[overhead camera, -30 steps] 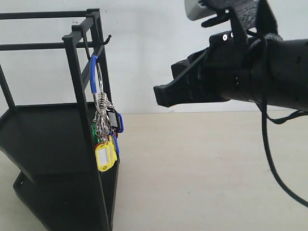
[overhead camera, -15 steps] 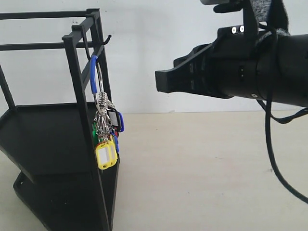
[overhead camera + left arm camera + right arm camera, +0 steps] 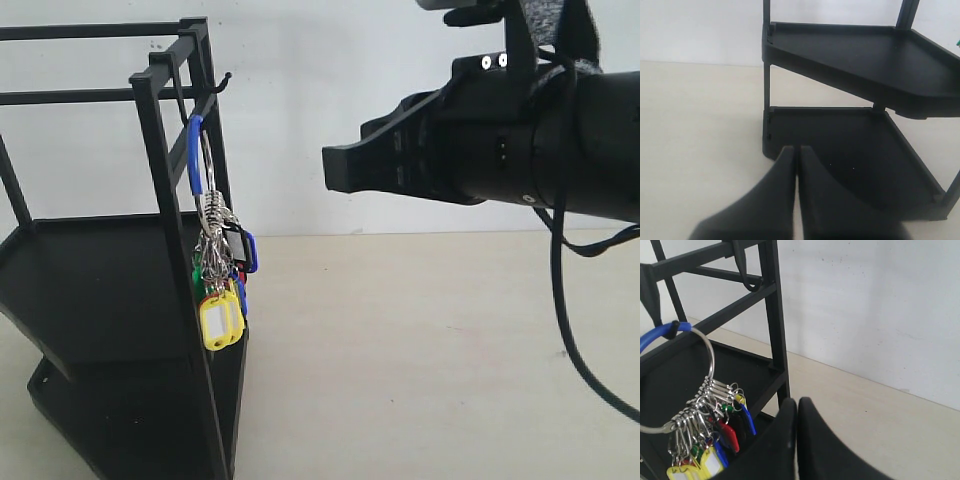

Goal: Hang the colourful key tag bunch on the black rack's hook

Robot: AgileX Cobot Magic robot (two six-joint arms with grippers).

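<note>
The colourful key tag bunch [image 3: 220,315] hangs by its blue loop [image 3: 195,155] from the hook [image 3: 215,90] at the top front corner of the black rack [image 3: 150,150]. In the right wrist view the bunch [image 3: 715,440] dangles from a silver ring, and its loop [image 3: 655,337] sits over the hook [image 3: 672,328]. My right gripper [image 3: 328,170] is shut and empty, in the air to the right of the bunch and apart from it. My left gripper [image 3: 796,149] is shut and empty, low beside the rack's lower tray [image 3: 855,160]; the exterior view does not show it.
The rack's flat trays [image 3: 100,270] fill the left of the exterior view. A second black hook [image 3: 747,277] hangs on the rack's top rail. A white wall stands behind the beige tabletop [image 3: 420,350]. A black cable [image 3: 560,310] droops from my right arm.
My right arm has risen a little and levelled out since a second ago, then held still. The bunch hangs unmoved on the hook.
</note>
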